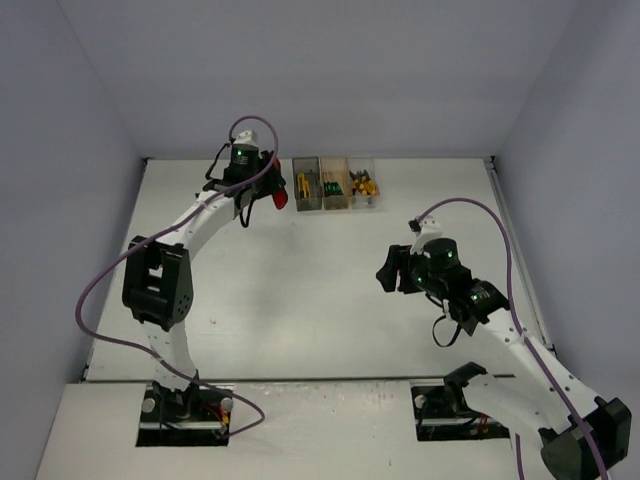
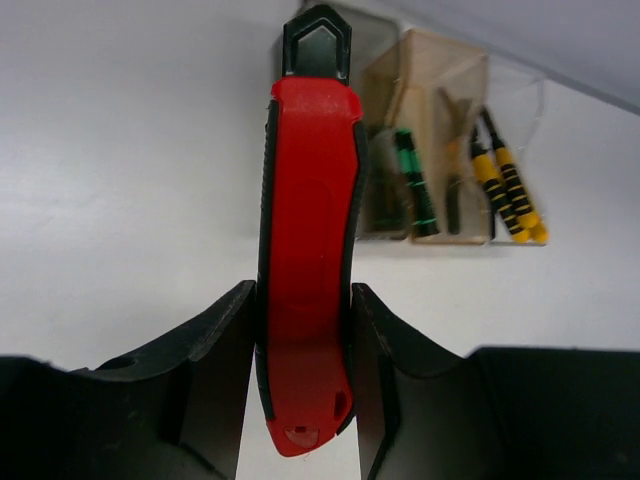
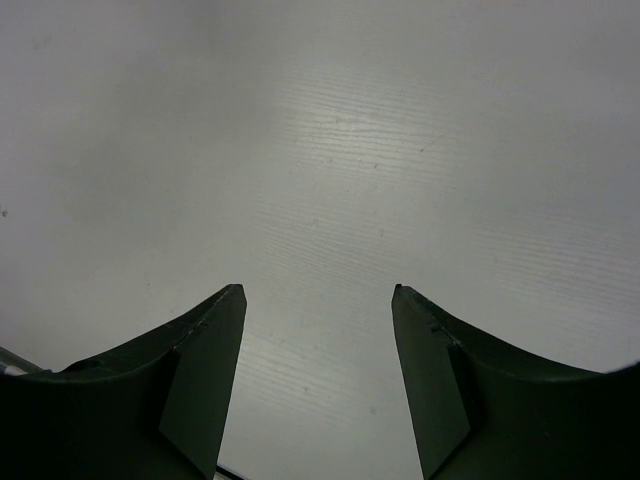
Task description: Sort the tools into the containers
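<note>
My left gripper (image 2: 303, 300) is shut on the red-handled cutter (image 2: 308, 260), held above the table just left of the bins; it shows in the top view (image 1: 279, 192) too. Three small bins stand in a row at the back: the smoky dark grey one (image 1: 306, 183), the orange-tinted one (image 1: 335, 183) and the clear one (image 1: 364, 184), each holding tools. The left wrist view shows a black-green screwdriver (image 2: 415, 185) and yellow-black screwdrivers (image 2: 505, 190) in them. My right gripper (image 3: 318, 300) is open and empty over bare table, and shows at mid right in the top view (image 1: 392, 268).
The white table (image 1: 300, 290) ends at grey walls behind and on both sides. The bins stand close to the back wall. Purple cables loop from both arms.
</note>
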